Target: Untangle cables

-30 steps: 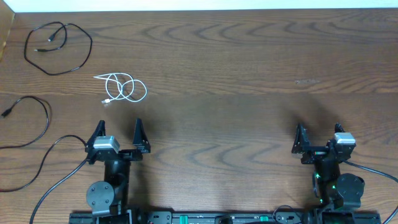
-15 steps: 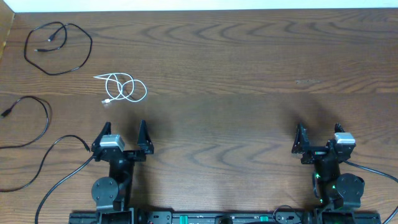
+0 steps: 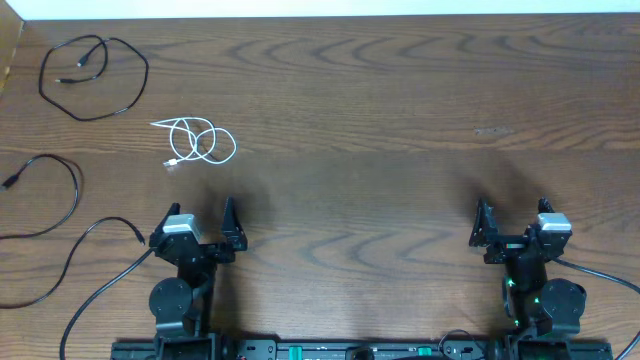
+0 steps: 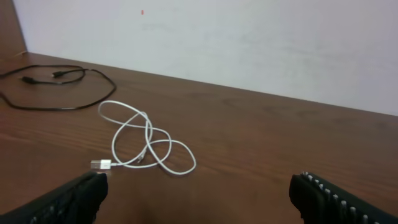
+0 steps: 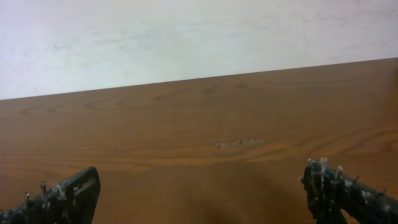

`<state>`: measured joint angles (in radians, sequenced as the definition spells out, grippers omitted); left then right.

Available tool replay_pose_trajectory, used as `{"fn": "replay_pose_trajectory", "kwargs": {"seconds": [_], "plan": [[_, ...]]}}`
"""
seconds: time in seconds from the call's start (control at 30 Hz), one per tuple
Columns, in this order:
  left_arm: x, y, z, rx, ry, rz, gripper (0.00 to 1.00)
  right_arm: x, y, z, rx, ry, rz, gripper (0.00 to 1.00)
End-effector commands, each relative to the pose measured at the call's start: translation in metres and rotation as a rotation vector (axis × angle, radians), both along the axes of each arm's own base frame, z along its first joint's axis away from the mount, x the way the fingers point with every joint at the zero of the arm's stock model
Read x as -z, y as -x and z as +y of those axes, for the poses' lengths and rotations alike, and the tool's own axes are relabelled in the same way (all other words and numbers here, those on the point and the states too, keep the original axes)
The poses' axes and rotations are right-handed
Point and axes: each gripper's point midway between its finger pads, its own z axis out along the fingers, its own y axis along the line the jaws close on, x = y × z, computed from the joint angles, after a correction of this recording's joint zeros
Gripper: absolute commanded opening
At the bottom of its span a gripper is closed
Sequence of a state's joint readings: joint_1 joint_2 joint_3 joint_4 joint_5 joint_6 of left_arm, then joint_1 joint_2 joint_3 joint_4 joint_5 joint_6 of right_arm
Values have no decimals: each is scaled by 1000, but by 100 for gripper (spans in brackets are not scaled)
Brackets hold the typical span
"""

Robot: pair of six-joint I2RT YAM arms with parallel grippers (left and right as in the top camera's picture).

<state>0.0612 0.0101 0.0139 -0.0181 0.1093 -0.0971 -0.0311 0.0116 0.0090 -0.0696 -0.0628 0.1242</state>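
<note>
A white cable (image 3: 198, 141) lies in overlapping loops on the wooden table, left of centre; it also shows in the left wrist view (image 4: 146, 144), its plug near my left fingertip. One black cable (image 3: 92, 75) forms a loop at the far left corner and shows in the left wrist view (image 4: 57, 74). Two more black cables lie at the left edge, one (image 3: 76, 185) looped, one (image 3: 100, 222) ending beside my left arm. My left gripper (image 3: 200, 208) (image 4: 196, 186) is open and empty, just short of the white cable. My right gripper (image 3: 512, 210) (image 5: 202, 180) is open and empty over bare wood.
The table's far edge meets a white wall (image 5: 186, 37). A small scuff mark (image 3: 492, 131) is on the wood ahead of the right gripper. Thicker black cables trail from both grippers.
My left gripper has shifted a little to the right and back toward the near edge. The right arm and the cables have not moved.
</note>
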Motion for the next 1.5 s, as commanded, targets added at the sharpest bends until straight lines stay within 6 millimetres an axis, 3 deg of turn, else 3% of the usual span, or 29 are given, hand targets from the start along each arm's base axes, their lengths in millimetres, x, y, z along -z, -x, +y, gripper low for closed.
{"fn": "replay_pose_trajectory", "kwargs": {"seconds": [0.0, 0.47, 1.47], "plan": [[14, 1, 0, 3, -38, 47, 98, 1, 0, 1, -2, 9, -2, 99], [15, 1, 0, 21, -191, 51, 98, 1, 0, 1, -2, 10, -1, 99], [17, 1, 0, 23, -190, 59, 98, 1, 0, 1, -2, 9, -1, 99]]}}
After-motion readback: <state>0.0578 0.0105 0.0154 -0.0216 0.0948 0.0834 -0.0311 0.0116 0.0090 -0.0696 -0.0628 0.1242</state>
